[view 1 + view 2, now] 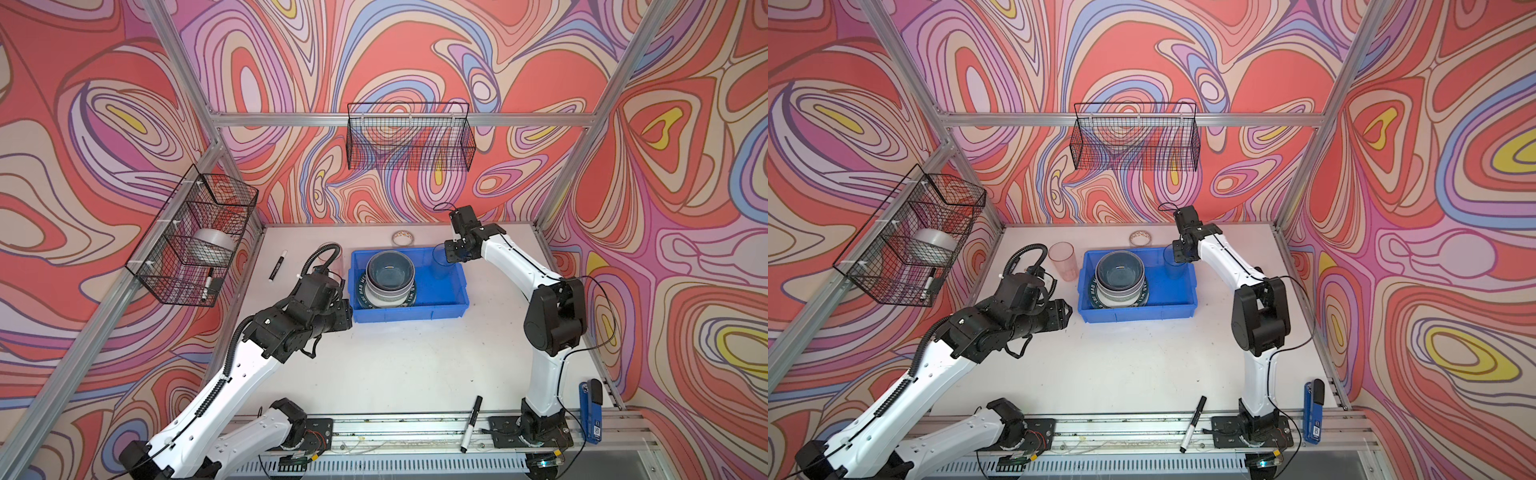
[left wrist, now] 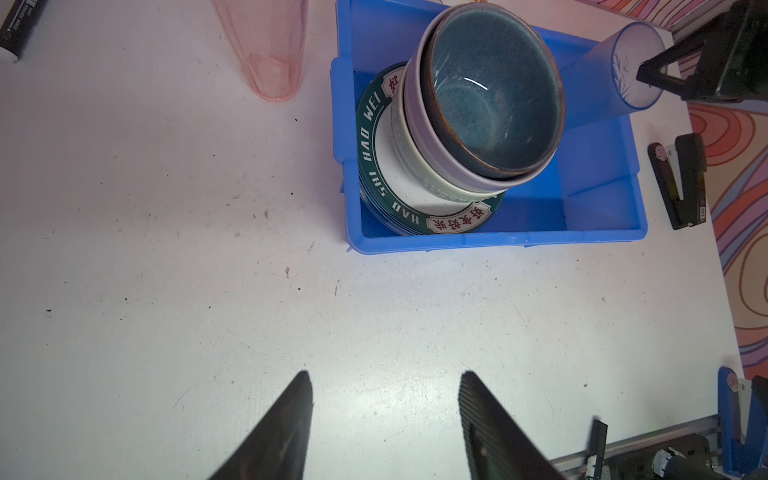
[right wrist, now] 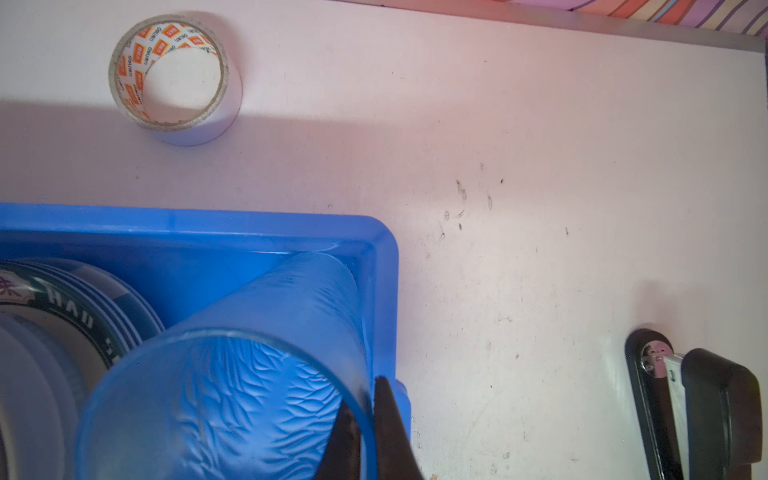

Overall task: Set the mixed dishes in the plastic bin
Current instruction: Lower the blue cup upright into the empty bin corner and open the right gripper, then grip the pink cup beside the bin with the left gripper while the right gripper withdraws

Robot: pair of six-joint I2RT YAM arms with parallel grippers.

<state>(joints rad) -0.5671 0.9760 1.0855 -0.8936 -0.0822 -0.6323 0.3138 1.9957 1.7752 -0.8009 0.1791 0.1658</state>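
Note:
The plastic bin (image 1: 409, 314) (image 2: 498, 241) sits mid-table, bright blue. In its left half, plates with a dark lettered rim (image 2: 370, 137) carry nested bowls: pale green (image 2: 415, 174), lavender (image 2: 419, 137) and, on top, dark blue (image 1: 390, 272) (image 2: 494, 95). A bluish tumbler (image 1: 439, 262) (image 3: 257, 374) stands in the bin's far right corner. My right gripper (image 1: 451, 253) (image 3: 365, 395) is shut on its rim wall, one finger inside and one outside. A pink tumbler (image 1: 1062, 262) (image 2: 270, 50) stands on the table left of the bin. My left gripper (image 1: 1068, 311) (image 2: 384, 374) hangs open and empty by the bin's front left corner.
A tape roll (image 1: 402, 237) (image 3: 172, 79) lies behind the bin. Markers lie at the far left (image 1: 277, 266) and on the front rail (image 1: 471, 424). A black stapler (image 2: 681, 183) lies right of the bin and a blue stapler (image 1: 590, 409) at the front right. Wire baskets (image 1: 409, 137) (image 1: 195, 237) hang on the walls.

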